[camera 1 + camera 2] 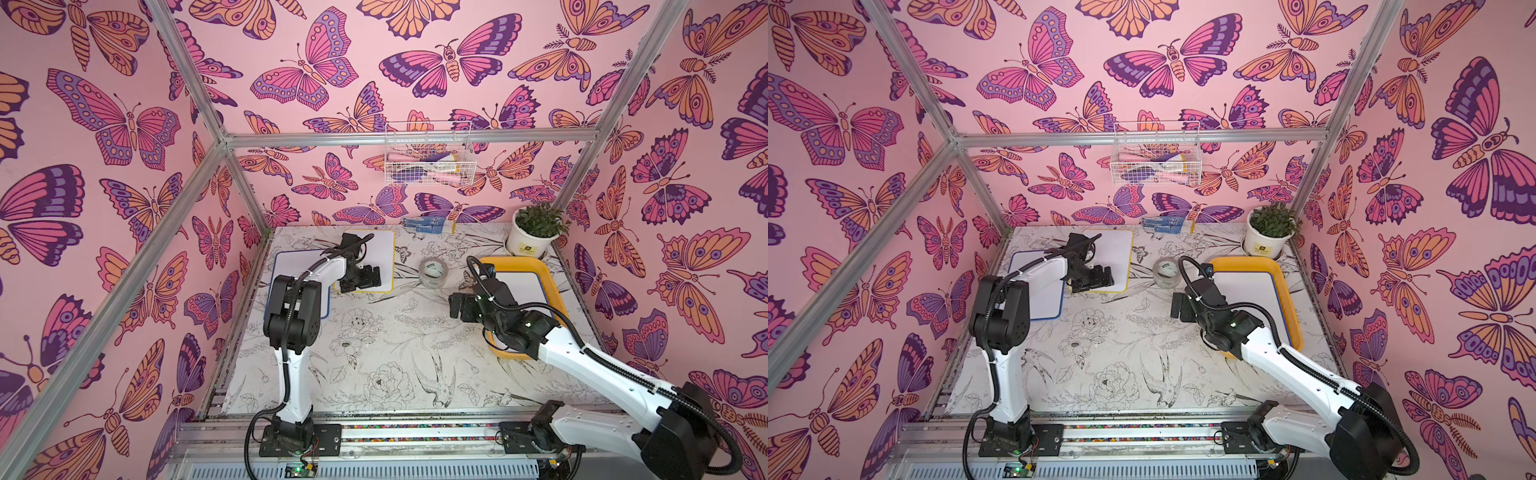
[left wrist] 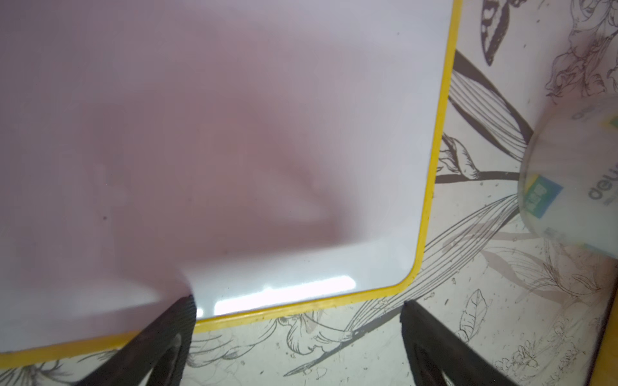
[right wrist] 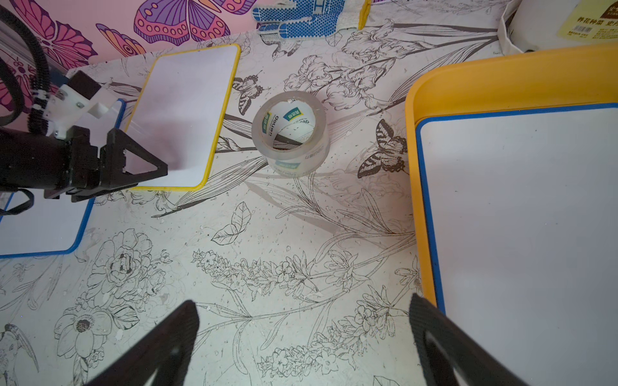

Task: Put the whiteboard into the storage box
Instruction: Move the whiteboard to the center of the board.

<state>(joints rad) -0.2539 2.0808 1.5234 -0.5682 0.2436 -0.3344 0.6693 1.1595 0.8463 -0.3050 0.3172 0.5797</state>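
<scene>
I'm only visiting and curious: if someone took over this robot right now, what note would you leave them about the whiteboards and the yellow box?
Left hand: open at the near edge of the yellow-framed whiteboard, gripping nothing.
Right hand: open and empty, above the table beside the storage box.
Done: one blue-framed whiteboard lies in the storage box.
Left to do: the yellow-framed whiteboard and a second blue-framed whiteboard lie on the table, across the tape roll from the box.

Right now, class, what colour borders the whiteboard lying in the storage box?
Blue; the whiteboard border shows best in the right wrist view.
</scene>
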